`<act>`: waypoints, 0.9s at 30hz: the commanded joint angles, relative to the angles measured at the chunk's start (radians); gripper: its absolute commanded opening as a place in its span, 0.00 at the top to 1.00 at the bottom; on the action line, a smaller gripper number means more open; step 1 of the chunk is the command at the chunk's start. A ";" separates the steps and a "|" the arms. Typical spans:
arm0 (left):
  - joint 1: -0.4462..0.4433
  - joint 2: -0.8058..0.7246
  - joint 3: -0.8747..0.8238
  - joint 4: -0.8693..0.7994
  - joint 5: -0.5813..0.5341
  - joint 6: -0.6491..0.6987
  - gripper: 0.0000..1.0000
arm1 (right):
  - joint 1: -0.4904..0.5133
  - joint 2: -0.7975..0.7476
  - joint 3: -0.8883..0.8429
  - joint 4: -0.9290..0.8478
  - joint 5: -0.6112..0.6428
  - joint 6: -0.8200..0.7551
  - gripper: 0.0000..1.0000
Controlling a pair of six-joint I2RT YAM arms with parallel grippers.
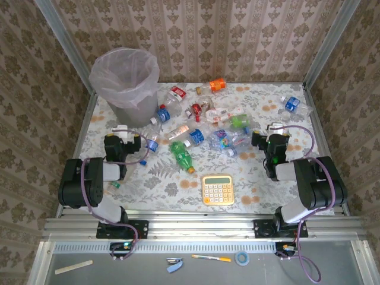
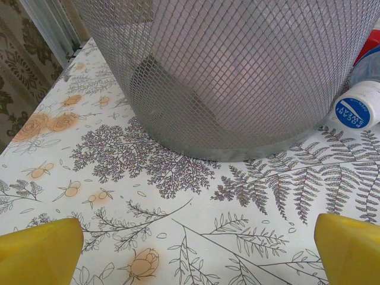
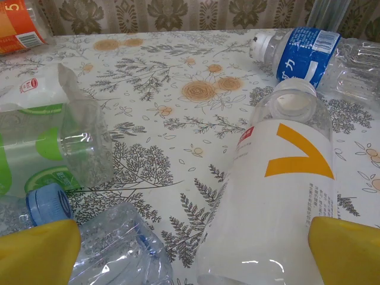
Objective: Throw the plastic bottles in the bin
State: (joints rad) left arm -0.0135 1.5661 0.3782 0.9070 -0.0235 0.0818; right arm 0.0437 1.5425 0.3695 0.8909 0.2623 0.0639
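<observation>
Left gripper (image 2: pixel 191 255) stood with its jaws spread wide and empty, its yellow fingertips (image 2: pixel 37 252) low over the flower-printed tabletop (image 2: pixel 89 178). Directly ahead of it rose the mesh wall of the bin (image 2: pixel 237 77), upright near the far left corner of the tabletop, with a whitish bag liner folded over its rim. Just right of the bin's base lay a white bottle cap (image 2: pixel 358 107) bearing a round blue label.

Right gripper (image 3: pixel 193 256) was likewise opened wide and gripped nothing. The base end of a white bottle with an orange V (image 3: pixel 279 196), uncapped and lying on its side, reached in between its fingers; contact could not be judged. To that gripper's left lay a clear bottle with a blue cap (image 3: pixel 113 249) and a green-labelled bottle (image 3: pixel 41 148). Farther off lay a blue-labelled bottle (image 3: pixel 306 53) and an orange-labelled bottle (image 3: pixel 18 27).

From overhead, the plastic bottles (image 1: pixel 208 124) lay scattered on the tabletop between the bin and the right arm, with a yellow calculator (image 1: pixel 217 189) nearer the front edge.
</observation>
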 commanded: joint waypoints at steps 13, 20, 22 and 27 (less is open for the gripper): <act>-0.006 -0.014 0.019 -0.004 -0.002 -0.019 0.00 | 0.005 -0.010 0.011 0.017 0.022 0.011 0.00; -0.004 -0.014 0.021 -0.006 0.003 -0.020 0.00 | 0.005 -0.009 0.011 0.017 0.023 0.011 0.00; 0.004 -0.014 0.021 -0.006 0.024 -0.022 0.00 | 0.006 -0.013 0.005 0.027 0.024 0.009 0.00; -0.039 -0.163 -0.059 0.014 -0.047 0.008 0.00 | 0.082 -0.205 -0.011 -0.100 0.116 -0.044 0.00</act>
State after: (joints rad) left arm -0.0242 1.5105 0.3553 0.9039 -0.0277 0.0822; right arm 0.0757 1.4647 0.3531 0.8577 0.2852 0.0505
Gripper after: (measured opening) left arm 0.997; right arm 0.999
